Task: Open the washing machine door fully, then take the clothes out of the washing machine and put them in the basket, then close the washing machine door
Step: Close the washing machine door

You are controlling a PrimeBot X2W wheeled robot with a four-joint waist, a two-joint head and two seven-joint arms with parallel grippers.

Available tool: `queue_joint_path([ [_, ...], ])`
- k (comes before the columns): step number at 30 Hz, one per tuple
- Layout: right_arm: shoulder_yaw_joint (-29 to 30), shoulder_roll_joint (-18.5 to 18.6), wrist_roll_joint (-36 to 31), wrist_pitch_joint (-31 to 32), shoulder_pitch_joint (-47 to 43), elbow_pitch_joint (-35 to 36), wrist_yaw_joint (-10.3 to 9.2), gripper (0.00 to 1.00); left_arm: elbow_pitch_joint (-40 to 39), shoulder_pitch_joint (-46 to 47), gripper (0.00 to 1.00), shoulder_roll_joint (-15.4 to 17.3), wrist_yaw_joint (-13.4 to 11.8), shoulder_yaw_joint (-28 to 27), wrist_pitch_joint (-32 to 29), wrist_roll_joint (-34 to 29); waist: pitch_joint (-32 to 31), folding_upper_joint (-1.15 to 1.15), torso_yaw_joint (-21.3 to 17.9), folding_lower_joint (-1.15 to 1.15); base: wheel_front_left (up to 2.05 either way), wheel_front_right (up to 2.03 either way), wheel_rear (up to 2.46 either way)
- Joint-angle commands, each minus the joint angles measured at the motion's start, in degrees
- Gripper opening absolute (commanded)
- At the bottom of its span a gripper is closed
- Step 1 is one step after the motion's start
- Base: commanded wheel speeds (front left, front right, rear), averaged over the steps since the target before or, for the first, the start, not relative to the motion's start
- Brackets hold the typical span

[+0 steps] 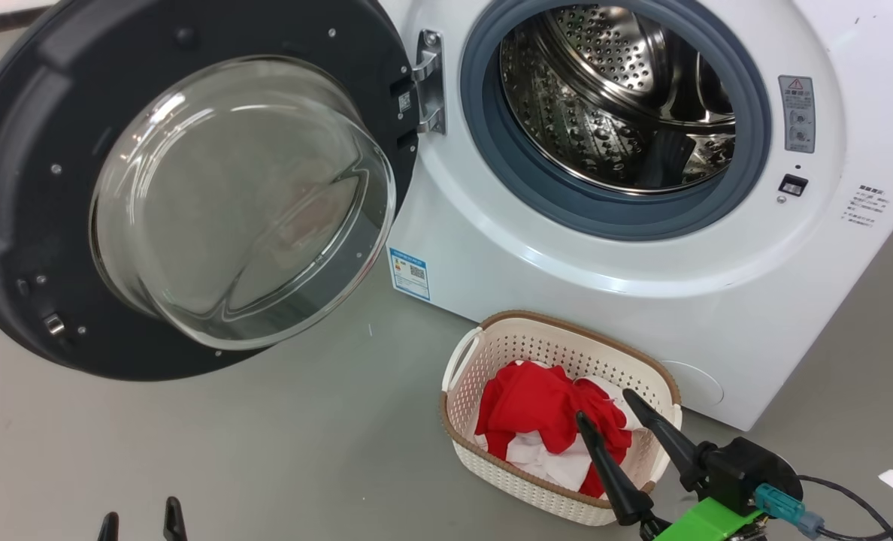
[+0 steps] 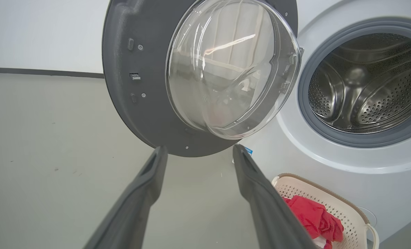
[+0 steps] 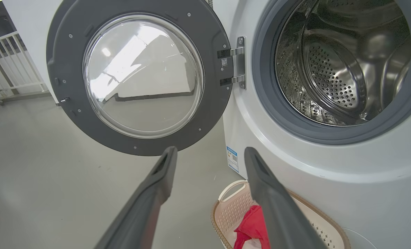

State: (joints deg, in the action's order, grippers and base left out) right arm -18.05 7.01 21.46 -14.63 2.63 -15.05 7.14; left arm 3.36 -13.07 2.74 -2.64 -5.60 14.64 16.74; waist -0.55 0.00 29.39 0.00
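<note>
Clothes [image 1: 529,406] in basket [image 1: 567,324] at foot of washing machine [image 1: 567,263]; drum [image 1: 612,98] looks empty. Washing machine door [image 1: 191,195] hangs wide open leftward, hinge on its right edge. Left gripper [image 1: 140,512], spread and empty, is nearer door's free edge. Right gripper [image 1: 604,404], spread and empty, over basket.

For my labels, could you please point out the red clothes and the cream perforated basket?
red fabric clothes [image 1: 529,406]: head view, upper red fold.
cream perforated plastic basket [image 1: 522,481]: head view, near side wall.
</note>
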Motion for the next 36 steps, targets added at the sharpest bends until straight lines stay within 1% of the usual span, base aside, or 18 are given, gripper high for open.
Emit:
queue_joint_path([
  [1, -1.6, 0.5, 0.5, -0.4, 2.6, 1.0, 0.35, 1.00, -2.0, 0.8, 1.00, 0.1, -0.8, -1.9, 0.4, 0.7, 0.4, 0.00, 0.3, 0.00, 0.00, 0.00, 0.00],
  [7, -2.8, 0.8, 1.2, -0.4, 3.7, 0.4, 0.35, 1.00, -3.1, 0.1, 1.00, 0.1, -1.6, -1.5, 0.4, 1.7, 0.5, 0.00, 0.4, 0.00, 0.00, 0.00, 0.00],
  [11, -3.0, 0.8, 1.4, -0.4, 3.4, 0.4, 0.35, 1.00, -4.2, 0.4, 1.00, 0.1, -1.4, -1.6, 0.4, 2.4, 0.4, 0.00, 0.3, 0.00, 0.00, 0.00, 0.00],
  [12, -2.9, 0.8, 1.4, -0.4, 3.3, 0.4, 0.35, 1.00, -4.6, 0.6, 0.68, 0.1, -1.2, -1.7, 0.4, 2.8, 0.4, 0.00, 0.3, 0.00, 0.00, 0.00, 0.00],
  [13, -2.8, 0.7, 1.4, -0.4, 3.0, 0.5, 0.35, 1.00, -5.2, 0.8, 0.41, 0.1, -0.9, -1.8, 0.4, 3.4, 0.3, 0.00, 0.2, 0.00, 0.00, 0.00, 0.00],
  [14, -2.6, 0.7, 1.4, -0.4, 2.8, 0.5, 0.35, 1.00, -5.9, 1.2, 0.09, 0.1, -0.4, -2.1, 0.4, 4.0, 0.3, 0.00, 0.2, 0.00, 0.00, 0.00, 0.00],
  [15, -2.5, 0.6, 1.3, -0.4, 2.5, 0.6, 0.35, 1.00, -6.7, 1.6, 0.00, 0.1, 0.3, -2.5, 0.4, 4.2, 0.3, 0.00, 0.2, 0.00, 0.00, 0.00, 0.00],
  [17, -2.0, 0.5, 1.1, -0.4, 2.1, 0.7, 0.35, 1.00, -8.4, 3.0, 0.00, 0.1, 2.1, -4.3, 0.4, 4.6, 0.6, 0.00, 0.1, 0.00, 0.00, 0.00, 0.00],
  [20, -1.1, 0.4, 0.8, -0.4, 1.3, 1.0, 0.35, 1.00, -11.2, 7.0, 0.00, 0.4, 5.5, -9.3, 0.4, 4.2, 0.9, 0.00, -0.1, 0.00, 0.00, 0.00, 0.00],
  [23, -0.1, 0.4, 0.3, -0.4, 0.6, 1.4, 0.35, 1.00, -13.2, 12.6, 0.00, 3.3, 8.1, -14.2, 0.4, 3.6, 1.4, 0.00, -0.4, 0.00, 0.00, 0.00, 0.00],
  [26, 0.7, 0.3, -0.2, -0.4, -0.1, 1.8, 0.35, 1.00, -13.0, 19.2, 0.00, 7.6, 9.5, -18.2, 0.4, 5.2, 2.0, 0.00, -0.7, 0.00, 0.00, 0.00, 0.00],
  [29, 1.6, 0.3, -0.7, -0.4, -0.8, 2.3, 0.35, 1.00, -10.8, 26.6, 0.00, 13.2, 10.0, -20.6, 0.4, 7.5, 2.6, 0.00, -1.0, 0.00, 0.00, 0.00, 0.00],
  [33, 2.7, 0.4, -1.5, -0.4, -1.3, 3.0, 0.35, 1.00, -7.3, 35.1, 0.00, 21.8, 10.1, -19.3, 0.4, 11.7, 3.7, 0.00, -1.1, 0.00, 0.00, 0.00, 0.00],
  [36, 3.2, 0.3, -2.1, -0.4, -1.2, 3.4, 0.35, 1.00, -2.3, 41.1, 0.00, 26.9, 10.1, -18.1, 0.4, 15.6, 4.8, 0.00, -1.1, 0.00, 0.00, 0.00, 0.00],
])
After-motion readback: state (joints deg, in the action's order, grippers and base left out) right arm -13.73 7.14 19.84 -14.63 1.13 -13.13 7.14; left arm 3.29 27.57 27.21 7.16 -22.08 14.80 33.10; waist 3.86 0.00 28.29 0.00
